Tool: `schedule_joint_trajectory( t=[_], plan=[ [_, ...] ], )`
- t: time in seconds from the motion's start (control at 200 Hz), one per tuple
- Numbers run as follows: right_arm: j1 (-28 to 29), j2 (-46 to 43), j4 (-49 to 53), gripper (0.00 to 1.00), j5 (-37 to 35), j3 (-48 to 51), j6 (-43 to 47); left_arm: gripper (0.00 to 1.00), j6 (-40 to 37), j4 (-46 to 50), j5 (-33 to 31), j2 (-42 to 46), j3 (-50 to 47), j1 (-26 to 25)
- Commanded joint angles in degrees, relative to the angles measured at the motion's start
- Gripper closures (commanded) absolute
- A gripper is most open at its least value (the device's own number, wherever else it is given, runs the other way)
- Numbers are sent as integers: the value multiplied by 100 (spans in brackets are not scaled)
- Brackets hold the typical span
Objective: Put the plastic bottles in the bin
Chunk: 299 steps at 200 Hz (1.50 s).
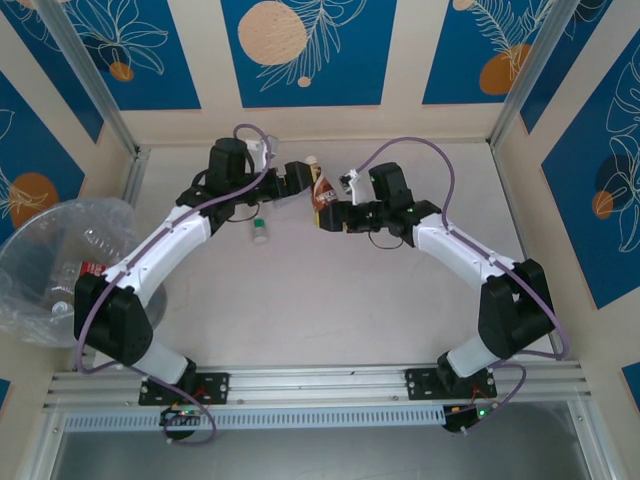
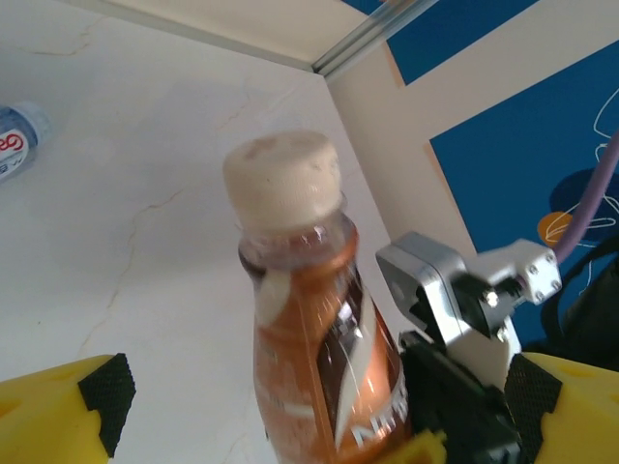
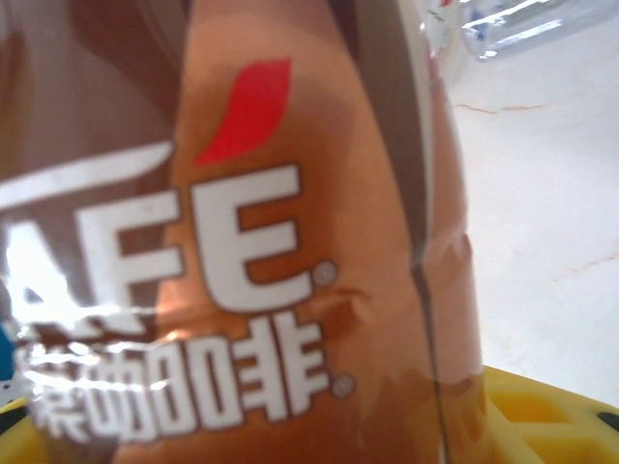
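The brown-labelled bottle (image 1: 318,186) hangs above the 12 o'clock part of the table (image 1: 350,300), caught between the 2 arms where they meet. The right tool (image 1: 330,214) comes at it from 4 o'clock and looks clenched on its lower body. Its wrist camera is pressed right up to the label, with yellow finger showing under the bottle on both sides, so I judge it is carrying the bottle. The left tool (image 1: 300,181) reaches in from 9 o'clock and is released. In the left wrist view its 2 yellow fingers (image 2: 68,416) stand wide apart, the left one well clear of the bottle, and the bottle rises between them with its cream cap (image 2: 282,179) uppermost.

The bottle's long axis is what matters here. From above it runs cap at 12 o'clock to base at about 5 o'clock, crossing the gap of the left tool, so those fingers can close across the body just above the right tool's hold.

The bin (image 1: 30,240) sits off the table's edge at 9 o'clock, beside the left arm's base and well apart from the right arm. The left arm is plainly the nearer carrier, which suits a hand-over from right to left. A second bottle (image 1: 259,232) lies on the table at 7 o'clock from the held one, near the left arm
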<state>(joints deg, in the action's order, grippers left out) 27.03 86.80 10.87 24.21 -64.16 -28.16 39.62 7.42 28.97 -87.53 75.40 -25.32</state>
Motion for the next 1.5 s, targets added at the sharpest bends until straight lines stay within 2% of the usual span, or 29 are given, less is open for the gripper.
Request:
schedule_joint_trajectory(
  t=[0.0, 0.08, 0.175, 0.275, 0.495, 0.675, 0.765, 0.93, 1.125, 1.49],
  plan=[
    [129, -217, -735, 48, 415, 164, -267, 1, 169, -619, 249, -80, 4, -35],
    [241, -216, -820, 47, 491, 184, -279, 1, 165, -772, 304, -83, -16, -35],
    [371, -204, -939, 47, 472, 220, -269, 8, 212, -964, 60, 13, -161, -25],
    [443, -139, -968, 47, 475, 189, -286, 19, 190, -1093, 180, 23, -143, -25],
    [557, -68, -1124, 47, 594, 168, -295, 44, 38, -897, -142, 94, -181, -18],
    [576, -23, -1093, 46, 644, 158, -270, 53, 11, -913, -290, 198, -299, -12],
    [578, -23, -1033, 43, 656, 143, -223, 58, -10, -857, -237, 171, -272, -20],
    [574, 19, -893, 34, 594, 58, -122, 62, -68, -626, -251, 110, -158, -19],
    [543, 102, -755, 17, 518, -67, -100, 63, -184, -445, -404, 178, -113, -20],
    [261, -334, -279, 5, 279, 57, 212, 61, -358, 8, -839, 236, -25, -16]
  ],
)
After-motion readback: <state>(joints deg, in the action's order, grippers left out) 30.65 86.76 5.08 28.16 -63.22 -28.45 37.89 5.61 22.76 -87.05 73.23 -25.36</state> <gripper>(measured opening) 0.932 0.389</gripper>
